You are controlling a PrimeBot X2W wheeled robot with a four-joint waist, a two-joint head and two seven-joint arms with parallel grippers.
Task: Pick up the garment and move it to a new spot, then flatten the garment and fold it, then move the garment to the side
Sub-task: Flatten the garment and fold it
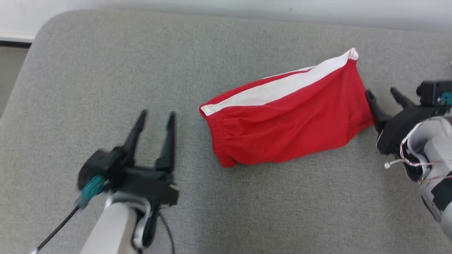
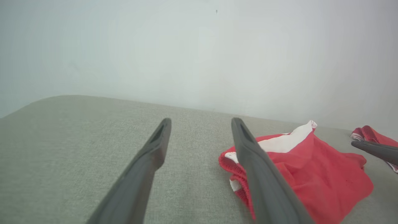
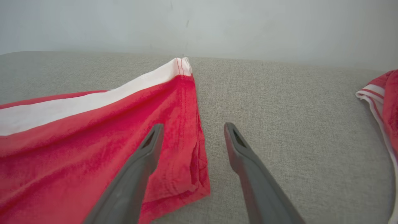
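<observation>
As the shorts are laid on the cushion, long axis left to right, the right gripper is held just beside their hem end, the left gripper farther off the waistband; both are spread wide, empty.

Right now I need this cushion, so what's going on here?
A two-armed robot is working on red shorts with a white stripe, lying on the grey cushion. Neither arm holds them: the left gripper hangs to their left, jaws open; the right gripper sits at their right edge, jaws open too. Another red garment lies further right.
</observation>
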